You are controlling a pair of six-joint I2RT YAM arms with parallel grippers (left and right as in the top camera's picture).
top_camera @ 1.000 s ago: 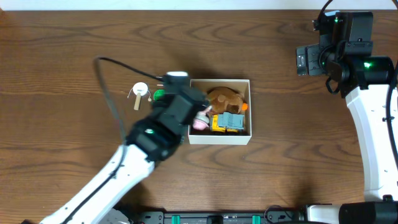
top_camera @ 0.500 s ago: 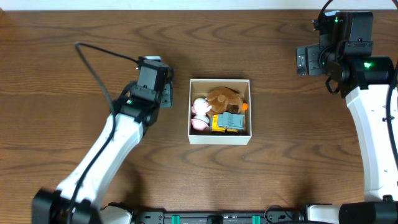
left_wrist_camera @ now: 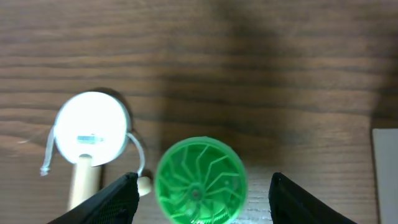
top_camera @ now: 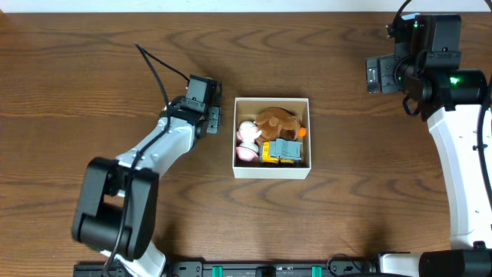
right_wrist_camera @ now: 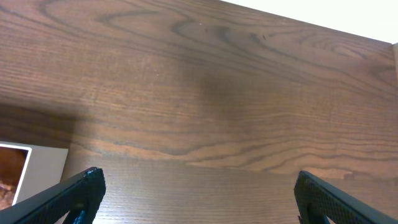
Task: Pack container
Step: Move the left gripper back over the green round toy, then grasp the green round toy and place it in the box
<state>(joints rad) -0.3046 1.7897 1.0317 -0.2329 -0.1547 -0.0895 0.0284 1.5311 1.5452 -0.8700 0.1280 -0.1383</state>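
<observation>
Left gripper (the nearer one), spread and empty, straddles the green disc; both sit just left of the container.

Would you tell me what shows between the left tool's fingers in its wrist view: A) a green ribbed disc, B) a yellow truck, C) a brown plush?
A: the green disc lies on the table between the fingers of the open left tool, a white round toy beside it.
</observation>
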